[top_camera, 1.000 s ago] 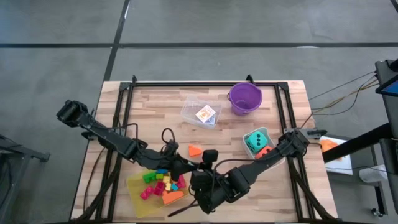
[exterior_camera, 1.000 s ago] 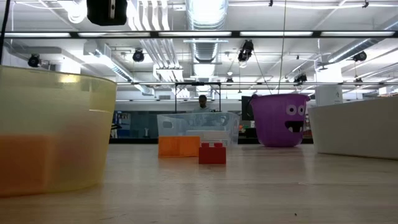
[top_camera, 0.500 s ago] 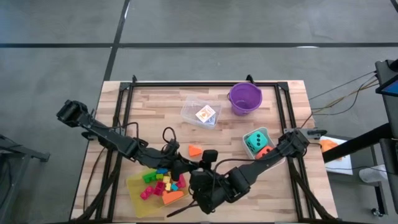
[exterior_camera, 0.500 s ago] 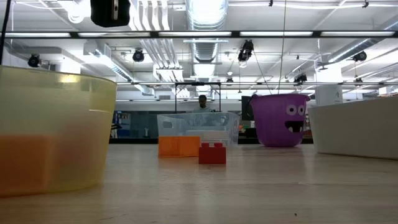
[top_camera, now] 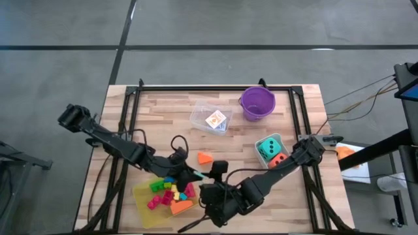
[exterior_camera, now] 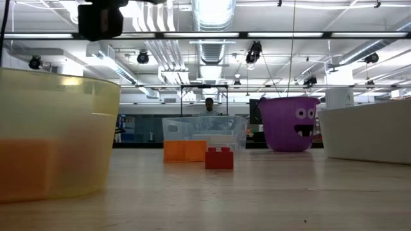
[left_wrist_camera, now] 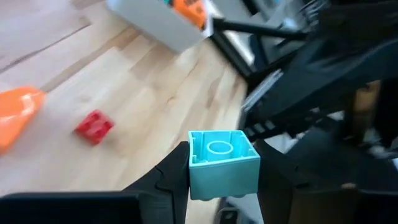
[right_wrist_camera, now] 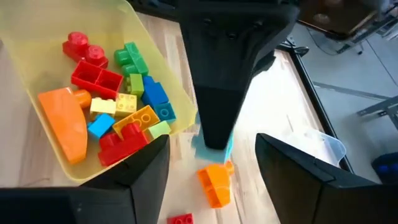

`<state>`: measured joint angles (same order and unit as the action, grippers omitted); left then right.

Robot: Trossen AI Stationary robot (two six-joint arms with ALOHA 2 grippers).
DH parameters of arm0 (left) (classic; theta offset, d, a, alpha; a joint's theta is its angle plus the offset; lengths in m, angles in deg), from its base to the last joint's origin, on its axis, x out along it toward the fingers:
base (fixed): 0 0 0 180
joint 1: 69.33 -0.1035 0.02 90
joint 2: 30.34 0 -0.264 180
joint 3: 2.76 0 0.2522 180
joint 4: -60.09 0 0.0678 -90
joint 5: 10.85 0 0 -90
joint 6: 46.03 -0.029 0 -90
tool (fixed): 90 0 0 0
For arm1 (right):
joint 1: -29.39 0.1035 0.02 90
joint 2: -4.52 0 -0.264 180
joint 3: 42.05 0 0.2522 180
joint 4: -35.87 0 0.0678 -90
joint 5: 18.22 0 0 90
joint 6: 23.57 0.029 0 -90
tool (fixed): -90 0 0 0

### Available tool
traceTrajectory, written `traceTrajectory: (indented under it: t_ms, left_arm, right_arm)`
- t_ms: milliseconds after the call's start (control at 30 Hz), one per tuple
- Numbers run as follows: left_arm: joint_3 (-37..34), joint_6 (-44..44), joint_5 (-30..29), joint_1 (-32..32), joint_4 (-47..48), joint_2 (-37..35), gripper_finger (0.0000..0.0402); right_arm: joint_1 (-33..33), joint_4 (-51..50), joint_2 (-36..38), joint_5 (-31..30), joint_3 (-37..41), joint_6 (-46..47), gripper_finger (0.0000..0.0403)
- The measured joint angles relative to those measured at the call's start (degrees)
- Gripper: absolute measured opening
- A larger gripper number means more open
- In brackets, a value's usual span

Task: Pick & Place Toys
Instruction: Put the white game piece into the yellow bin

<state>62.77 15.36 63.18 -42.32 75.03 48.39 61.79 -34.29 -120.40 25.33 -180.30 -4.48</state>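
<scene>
The right gripper [top_camera: 210, 194] hung near the yellow tray [top_camera: 142, 198] with its 2 fingers now standing well apart and empty; a second before they had sat closer, so it looked to have let go. The left gripper [left_wrist_camera: 221, 180] had come down slightly and was clamped on a teal brick [left_wrist_camera: 222, 163], just right of the tray, likely bound for it. The brick was squat, with no real long axis, its hollow underside facing the wrist camera.

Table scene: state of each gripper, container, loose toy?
Left gripper: shut on light blue plastic brick, lifted.
Right gripper: open, empty.
Flat yellow tray: holds bricks.
Purple bucket: upright.
Small red brick: loose on table.
Orange wedge: loose on table.
</scene>
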Motion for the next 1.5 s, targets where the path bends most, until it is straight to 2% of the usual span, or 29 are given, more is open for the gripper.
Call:
traceTrajectory:
  t_ms: [167, 367, 500, 600, 667, 833, 1033, 1300, 1500]
  left_arm:
    - [0.0, 0.1, 1.5, 0.0, 9.0, -3.0, 0.0127]
    - [0.1, 2.3, 4.9, 2.0, 25.4, -7.3, 0.0127]
    - [-0.1, 7.0, 5.3, 6.2, 35.4, -7.7, 0.0127]
    - [-1.1, 12.5, 5.2, 9.3, 39.7, -6.7, 0.0127]
    - [-2.2, 14.6, 5.1, 11.0, 41.2, -5.9, 0.0127]
    - [-4.4, 17.0, 6.6, 12.3, 41.3, -3.7, 0.0127]
    - [-6.6, 18.2, 11.5, 12.3, 41.7, -0.7, 0.0127]
    - [-6.4, 18.2, 22.3, 14.7, 41.7, 1.6, 0.0127]
    - [-3.1, 18.2, 23.1, 17.4, 45.0, 1.6, 0.0127]
  right_arm:
    - [0.0, -0.2, 0.0, 0.0, 0.1, 2.7, 0.0240]
    - [-0.1, -0.2, 0.0, 0.2, 4.4, 5.9, 0.0241]
    - [-0.8, 1.1, 0.0, 3.2, 10.2, 11.7, 0.0241]
    - [-1.6, 1.8, 0.0, 4.4, 13.6, 19.6, 0.0241]
    - [-2.3, 1.8, 0.0, 7.3, 15.0, 24.4, 0.0241]
    - [-5.3, 1.6, 0.0, 19.7, 16.5, 36.9, 0.0241]
    - [-7.7, 1.4, 0.0, 21.0, 17.9, 40.9, 0.0241]
    - [-9.6, 1.3, 0.0, 21.4, 20.4, 42.0, 0.0241]
    - [-9.7, 1.4, 0.0, 21.5, 22.2, 42.1, 0.0241]
